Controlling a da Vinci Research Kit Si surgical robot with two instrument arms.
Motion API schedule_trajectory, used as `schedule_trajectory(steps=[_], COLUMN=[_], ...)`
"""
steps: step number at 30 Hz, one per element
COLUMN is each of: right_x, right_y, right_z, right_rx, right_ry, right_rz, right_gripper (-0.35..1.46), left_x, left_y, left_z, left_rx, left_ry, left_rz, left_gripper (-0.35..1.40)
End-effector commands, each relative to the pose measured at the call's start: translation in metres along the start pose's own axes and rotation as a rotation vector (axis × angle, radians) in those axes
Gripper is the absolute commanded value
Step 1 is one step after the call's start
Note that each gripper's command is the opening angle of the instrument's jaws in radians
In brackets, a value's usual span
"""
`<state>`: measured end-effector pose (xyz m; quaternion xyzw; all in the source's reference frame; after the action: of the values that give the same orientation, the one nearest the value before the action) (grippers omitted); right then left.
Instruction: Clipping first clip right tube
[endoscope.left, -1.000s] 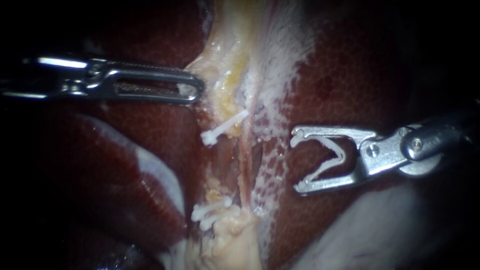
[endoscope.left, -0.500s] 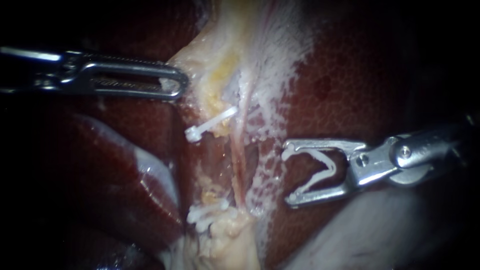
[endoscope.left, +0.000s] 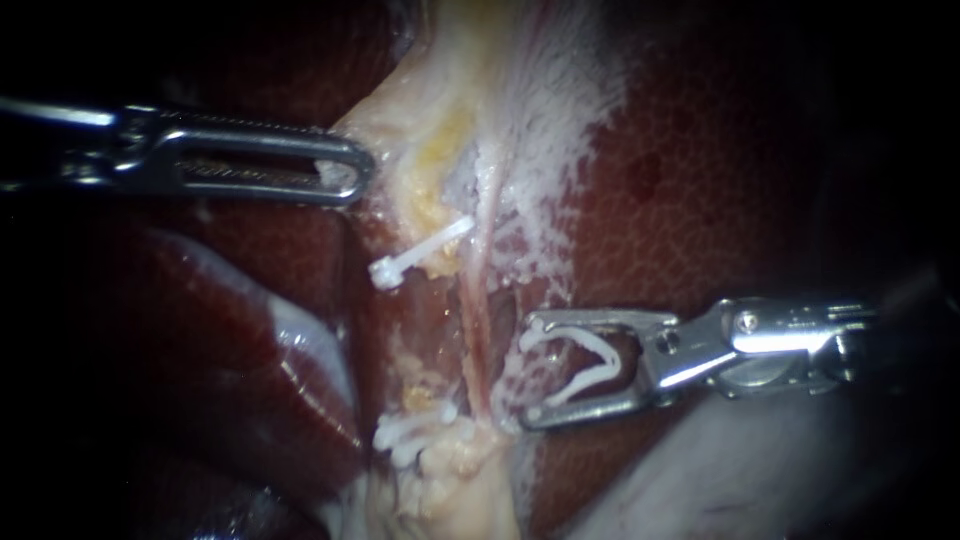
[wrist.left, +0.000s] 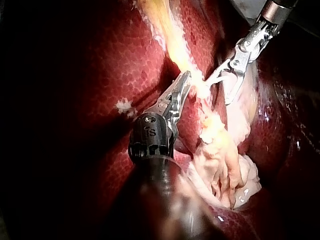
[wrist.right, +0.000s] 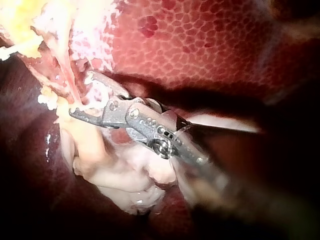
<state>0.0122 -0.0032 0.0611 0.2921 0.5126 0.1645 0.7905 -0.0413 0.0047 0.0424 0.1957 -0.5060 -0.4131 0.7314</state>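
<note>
1. Liver (endoscope.left: 720, 190): fills the left and right of the scene, dark red and mottled. Wears a white frosted film on its right lobe, next to the middle.
2. Pale tissue band (endoscope.left: 450, 120): runs from far to near down the middle, cream and yellow, in the cleft between the lobes. Ends near in a lumpy pale mass.
3. Right instrument (endoscope.left: 528, 375): comes in from the right, low over the right lobe. Jaws stand wide apart in a V that points left and hold the loaded clip (endoscope.left: 605, 360) from both sides, with no tissue between them. Tips sit just right of the right tube (endoscope.left: 474, 340), with a patch of white film in between; contact with the tube cannot be told.
4. Left instrument (endoscope.left: 345, 172): comes in from the left, on the far side. Long slotted jaws lie together and pinch the left edge of the pale tissue band.
5. Right tube: a thin pink strand running far to near through the middle, not yet between the wide jaws.
6. Loaded clip: white and open, one leg along each jaw, hinge deep toward the right.
7. Upper clip (endoscope.left: 420, 252): white, closed and slanting, just left of the right tube and farther off than the wide jaws.
8. Lower clips (endoscope.left: 412, 432): a small white cluster at the near end, left of the tube, on top of the pale mass.
</note>
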Motion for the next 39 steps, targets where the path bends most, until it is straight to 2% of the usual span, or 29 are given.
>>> schedule_trajectory(steps=[1, 4, 9, 18, 25, 29, 39], right_x=[0.0000, 0.0001, 0.0004, -0.0008, -0.0008, -0.0007, -0.0006], right_y=[0.0001, 0.0001, 0.0003, 0.0008, 0.0018, 0.0016, 0.0003], right_z=[0.0002, 0.0008, 0.0019, 0.0036, 0.0043, 0.0044, 0.0044], right_rx=[0.006, 0.028, 0.058, 0.063, 0.061, 0.084, 0.177], right_ry=[-0.002, -0.007, 0.010, 0.005, 0.014, 0.038, 0.063], right_rz=[0.005, 0.031, 0.058, 0.049, 0.061, 0.091, 0.171], right_gripper=[0.55, 0.53, 0.53, 0.53, 0.52, 0.51, 0.49], left_x=[0.0000, 0.0000, 0.0000, 0.0000, -0.0001, -0.0001, -0.0001], left_y=[-0.0001, -0.0002, -0.0003, -0.0003, -0.0004, -0.0005, -0.0004], left_z=[0.0000, -0.0001, -0.0001, -0.0001, -0.0002, -0.0002, -0.0003], left_rx=[0.001, 0.001, 0.000, 0.000, -0.001, -0.001, 0.000], left_ry=[0.000, 0.000, 0.000, 0.000, 0.000, 0.000, 0.000], left_rz=[0.001, 0.001, 0.001, 0.001, 0.001, 0.001, 0.001], left_gripper=[-0.35, -0.35, -0.35, -0.35, -0.35, -0.35, -0.35])
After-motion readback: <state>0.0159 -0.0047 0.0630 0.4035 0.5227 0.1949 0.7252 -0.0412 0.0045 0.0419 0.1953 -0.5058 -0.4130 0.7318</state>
